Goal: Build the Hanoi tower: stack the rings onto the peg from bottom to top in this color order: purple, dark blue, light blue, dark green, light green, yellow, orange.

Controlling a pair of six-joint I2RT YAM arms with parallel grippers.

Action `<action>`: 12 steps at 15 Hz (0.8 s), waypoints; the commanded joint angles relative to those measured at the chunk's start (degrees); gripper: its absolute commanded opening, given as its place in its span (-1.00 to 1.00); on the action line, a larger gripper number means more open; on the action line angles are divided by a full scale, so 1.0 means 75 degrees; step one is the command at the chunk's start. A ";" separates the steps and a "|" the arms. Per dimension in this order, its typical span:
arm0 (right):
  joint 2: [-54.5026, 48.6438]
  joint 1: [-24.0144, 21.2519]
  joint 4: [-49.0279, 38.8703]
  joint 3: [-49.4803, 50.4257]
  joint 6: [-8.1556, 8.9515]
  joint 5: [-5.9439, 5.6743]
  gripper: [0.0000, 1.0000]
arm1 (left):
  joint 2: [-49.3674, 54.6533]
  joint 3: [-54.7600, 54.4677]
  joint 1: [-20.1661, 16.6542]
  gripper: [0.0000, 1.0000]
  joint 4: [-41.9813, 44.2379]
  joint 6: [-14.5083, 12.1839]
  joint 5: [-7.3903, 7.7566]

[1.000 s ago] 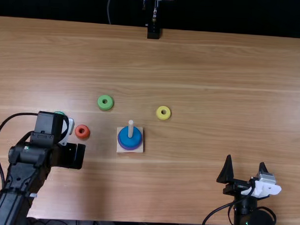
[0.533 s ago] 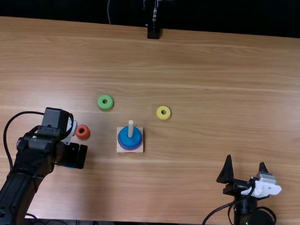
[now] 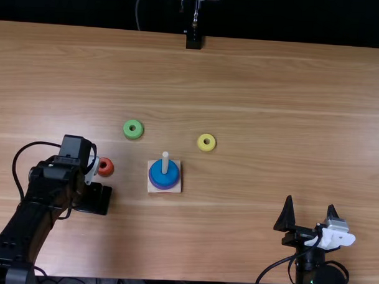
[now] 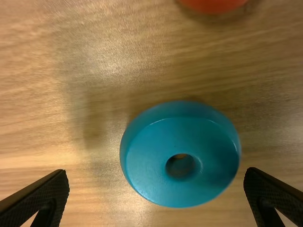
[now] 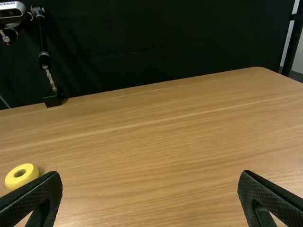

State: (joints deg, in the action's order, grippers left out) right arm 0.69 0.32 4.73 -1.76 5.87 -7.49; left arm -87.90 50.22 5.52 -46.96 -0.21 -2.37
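Observation:
In the top view my left gripper [image 3: 95, 199] hangs over the table at the left, near the orange-red ring [image 3: 109, 169]. In the left wrist view the light blue ring [image 4: 147, 158] lies flat between the spread fingers of my left gripper [image 4: 157, 171], touching neither. The peg [image 3: 165, 161] holds a dark blue ring [image 3: 156, 176] above a purple ring [image 3: 165, 188]. A light green ring [image 3: 133, 124] lies beyond the peg to the left, a yellow ring [image 3: 202, 142] beyond it to the right. My right gripper [image 3: 309, 203] stands open at the near right; right wrist view: right gripper [image 5: 151, 174].
The peg's square wooden base [image 3: 176, 189] stands right of the left arm. At the far table edge is a black stand [image 3: 193, 40]. The orange-red ring [image 4: 213, 4] lies close to the light blue one in the left wrist view.
My left arm has moved down towards the table, covering a green edge seen beside it earlier and a blue sliver seen half a second ago. The right arm has kept still.

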 commanded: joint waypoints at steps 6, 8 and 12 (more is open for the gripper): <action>-0.0092 -0.0054 0.0080 0.0106 0.0019 0.0014 1.00 | -0.0081 0.0148 0.0014 1.00 0.0805 -0.0029 0.0021; -0.0092 -0.0054 0.0080 0.0106 0.0005 0.0014 1.00 | -0.0081 0.0148 0.0038 1.00 0.0777 -0.0029 0.0021; -0.0092 -0.0054 0.0080 0.0106 0.0005 0.0014 1.00 | -0.0245 0.0043 0.0084 1.00 0.0805 -0.0015 0.0091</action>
State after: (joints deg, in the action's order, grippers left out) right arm 0.69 0.32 4.69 -1.76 5.85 -7.49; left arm -88.49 50.19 5.63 -40.97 -0.16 -2.33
